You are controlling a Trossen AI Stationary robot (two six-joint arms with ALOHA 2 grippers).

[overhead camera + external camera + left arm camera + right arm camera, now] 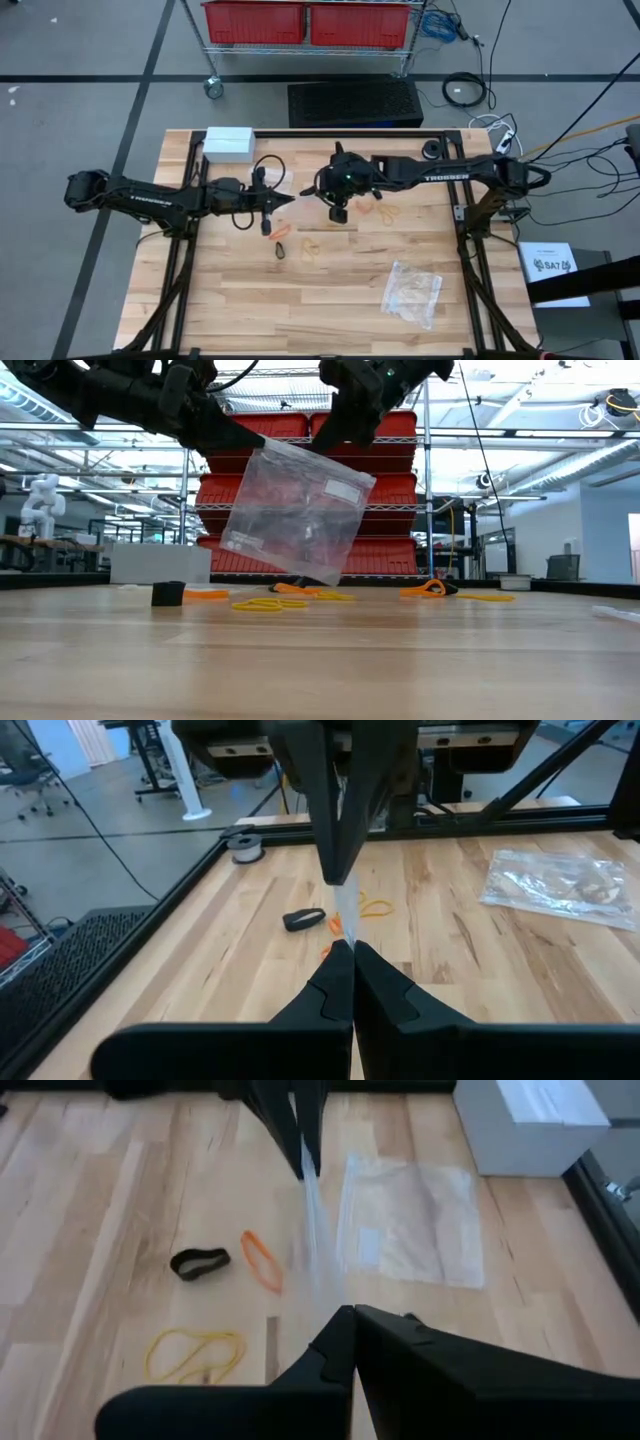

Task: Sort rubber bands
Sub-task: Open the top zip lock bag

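Desk (pixel 220 300): pale wood planks, bearing the loose bands and two bags lying flat.

Left arm and right arm: reaching in from opposite sides, meeting over mid-desk.

Held bag (pixel 295 510): clear plastic, hanging tilted above the desk between the two hands, pinched at one top corner and partway along the top edge; probably gripped so to spread the mouth for loading, though whether the mouth stands open cannot be told.

Left hand (pixel 285 201): clenched on one top corner of the held bag, fingers pressed flat together on the film.

Right hand (pixel 338 213): likewise clenched partway along the top edge.

Filled bag (pixel 411 292): lying flat near the desk's front right, well apart from the hands, with pale contents; seemingly a batch already sorted.

Flat bag (pixel 412 1220): lying on the desk near the white box (pixel 228 141), apparently empty, presumably waiting for another colour.

Rubber bands: unsorted, scattered on the desk below and beside the held bag. Yellow band (pixel 195 1353), black band (pixel 199 1262) and orange band (pixel 261 1261) near one another; more orange and yellow bands (pixel 385 212) just beside the right hand.
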